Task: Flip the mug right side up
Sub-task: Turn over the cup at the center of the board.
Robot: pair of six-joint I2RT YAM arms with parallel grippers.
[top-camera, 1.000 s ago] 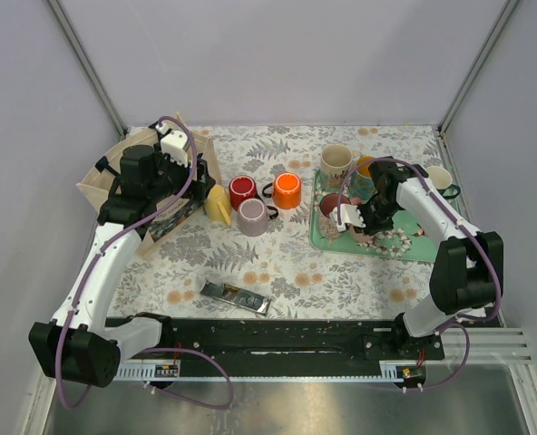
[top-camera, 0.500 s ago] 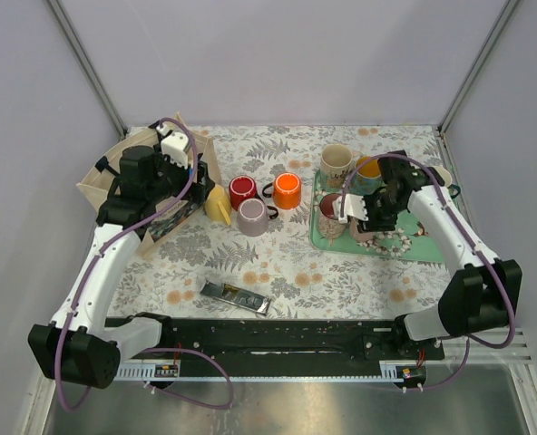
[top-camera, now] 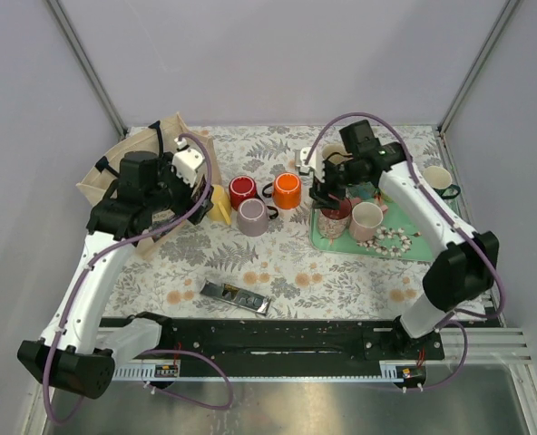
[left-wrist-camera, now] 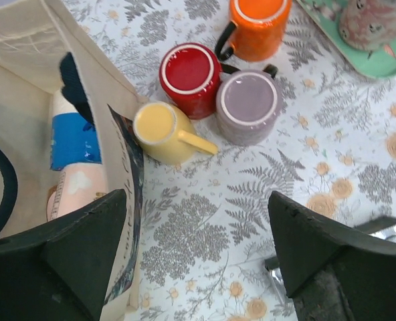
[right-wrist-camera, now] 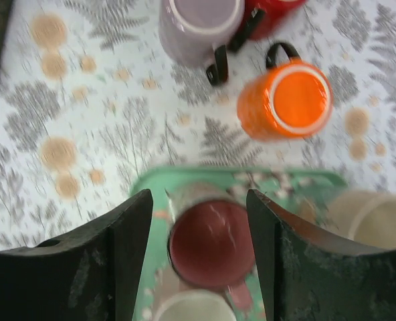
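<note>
Mugs crowd this scene, and the one we take for ours is the pale mug (top-camera: 366,220). It stands mouth up on the green tray (top-camera: 423,246) at the right, so we judge the turn itself done. Just left of it stands a red-lined mug (right-wrist-camera: 211,244), also mouth up; we cannot tell whether the two touch.

The right gripper (right-wrist-camera: 198,200) passes above that pair with its fingers spread and nothing between them. We think it has already lifted away from the pale mug and is now moving left.

Further left, on the fern-print cloth (left-wrist-camera: 198,254), an orange mug (right-wrist-camera: 285,100), a lilac mug (left-wrist-camera: 249,100), a red mug (left-wrist-camera: 190,70) and a yellow mug (left-wrist-camera: 159,127) stand in a tight cluster. The left gripper (left-wrist-camera: 196,200) hovers over them, spread wide and empty, beside the canvas bag (left-wrist-camera: 24,100). It is well apart from the tray, likely parked there so as not to crowd the other arm.
</note>
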